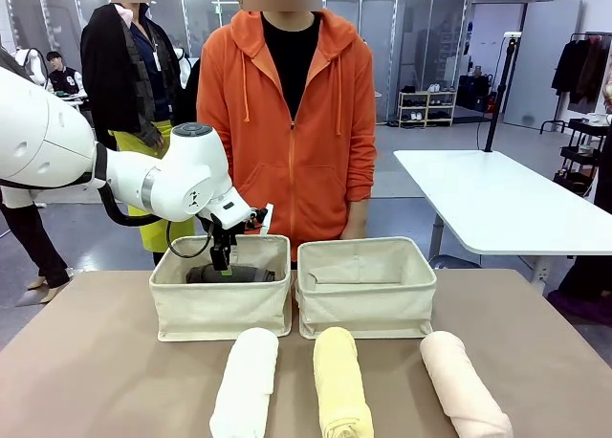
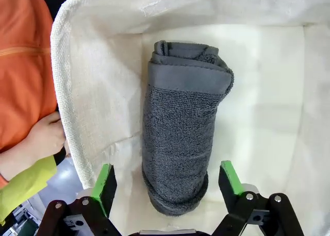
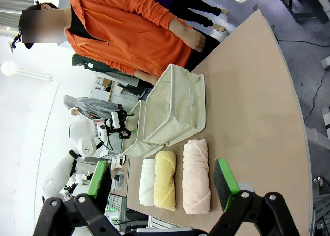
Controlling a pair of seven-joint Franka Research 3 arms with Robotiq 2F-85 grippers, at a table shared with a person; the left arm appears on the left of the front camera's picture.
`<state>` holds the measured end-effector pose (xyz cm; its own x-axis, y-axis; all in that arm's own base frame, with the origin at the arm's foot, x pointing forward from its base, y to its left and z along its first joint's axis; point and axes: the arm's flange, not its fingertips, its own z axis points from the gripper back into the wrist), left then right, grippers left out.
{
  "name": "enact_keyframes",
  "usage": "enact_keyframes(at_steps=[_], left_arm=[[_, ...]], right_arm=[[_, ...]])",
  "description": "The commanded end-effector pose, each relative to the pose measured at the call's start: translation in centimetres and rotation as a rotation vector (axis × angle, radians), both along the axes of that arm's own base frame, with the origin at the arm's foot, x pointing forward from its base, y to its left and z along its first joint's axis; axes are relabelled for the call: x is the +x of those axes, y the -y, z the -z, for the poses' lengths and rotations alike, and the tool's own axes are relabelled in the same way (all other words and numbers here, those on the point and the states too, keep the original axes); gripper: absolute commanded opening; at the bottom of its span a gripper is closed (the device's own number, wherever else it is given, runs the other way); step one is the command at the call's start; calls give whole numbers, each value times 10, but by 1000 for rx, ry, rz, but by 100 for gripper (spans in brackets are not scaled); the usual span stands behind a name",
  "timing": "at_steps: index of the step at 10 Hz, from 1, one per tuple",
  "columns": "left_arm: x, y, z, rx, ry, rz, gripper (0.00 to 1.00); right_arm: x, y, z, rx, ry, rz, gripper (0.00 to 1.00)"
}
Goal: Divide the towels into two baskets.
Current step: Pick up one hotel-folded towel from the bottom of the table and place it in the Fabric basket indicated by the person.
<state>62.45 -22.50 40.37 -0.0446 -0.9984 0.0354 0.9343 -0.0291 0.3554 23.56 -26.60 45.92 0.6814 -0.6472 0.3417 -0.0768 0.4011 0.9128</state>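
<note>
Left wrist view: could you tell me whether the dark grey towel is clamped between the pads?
No, the dark grey towel lies in the basket, with the left gripper open and clear of it.

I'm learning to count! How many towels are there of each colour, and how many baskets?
dark grey towel: 1
white towel: 1
pale yellow towel: 1
pale pink towel: 1
baskets: 2, the left basket and the right basket
Total: 4 towels and 2 baskets, 6 things.

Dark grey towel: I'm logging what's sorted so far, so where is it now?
The dark grey towel lies inside the left basket, on the front view's left side, directly below the open left claw.
</note>
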Motion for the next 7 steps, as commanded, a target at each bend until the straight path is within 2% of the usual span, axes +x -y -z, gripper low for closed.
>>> enact_keyframes(at_steps=[1, 7], left_arm=[[2, -3, 0, 7, 6, -5, 100], [0, -1, 0, 0, 0, -1, 100]], right_arm=[[-2, 0, -2, 3, 20, 3, 100], [-2, 0, -2, 3, 20, 3, 100]])
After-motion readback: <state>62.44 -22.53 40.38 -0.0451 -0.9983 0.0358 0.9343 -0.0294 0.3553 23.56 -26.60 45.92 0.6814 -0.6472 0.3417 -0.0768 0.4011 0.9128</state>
